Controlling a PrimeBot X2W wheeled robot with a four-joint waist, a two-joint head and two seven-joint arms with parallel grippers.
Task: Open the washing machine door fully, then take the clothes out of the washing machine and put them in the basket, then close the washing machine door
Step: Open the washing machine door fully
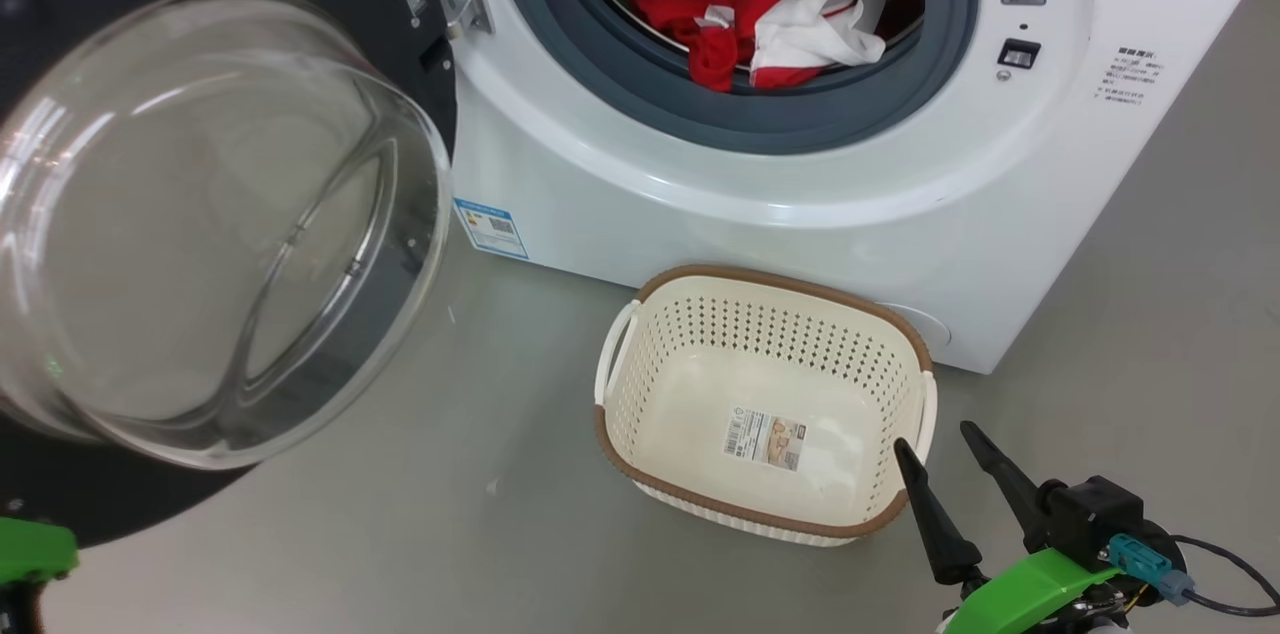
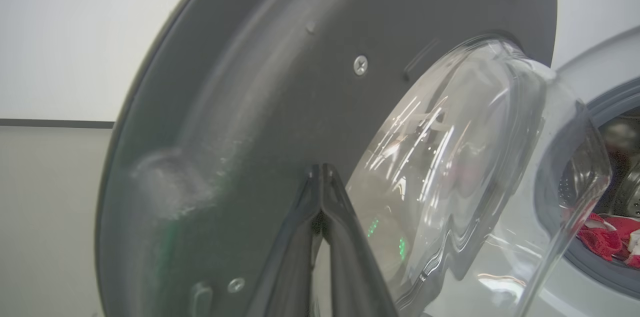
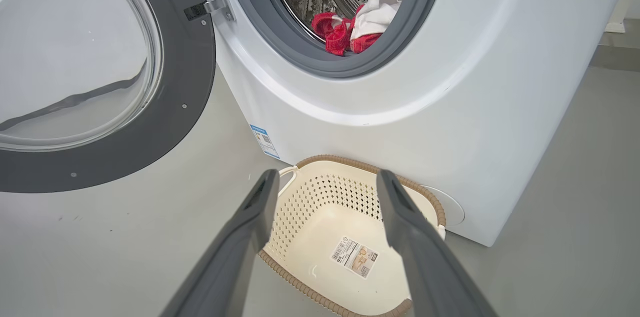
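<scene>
Big white box-shaped front-loading washing machine (image 1: 800,214) standing on grey floor (image 1: 400,534). Large round door with glossy black rim and bulging clear glass bowl (image 1: 220,224) swung open, left of the machine's mouth. Small cream-white perforated plastic basket with brown rim (image 1: 760,334) on the floor, just before the machine's lower front edge. Bright red and white fabric clothes (image 1: 780,24) inside the steel drum, at its front edge, over the grey gasket. Right gripper (image 1: 934,436) spread wide, near the basket's right front corner. Left gripper (image 2: 320,169) closed, holding nothing, just by the door's dark inner face.
</scene>
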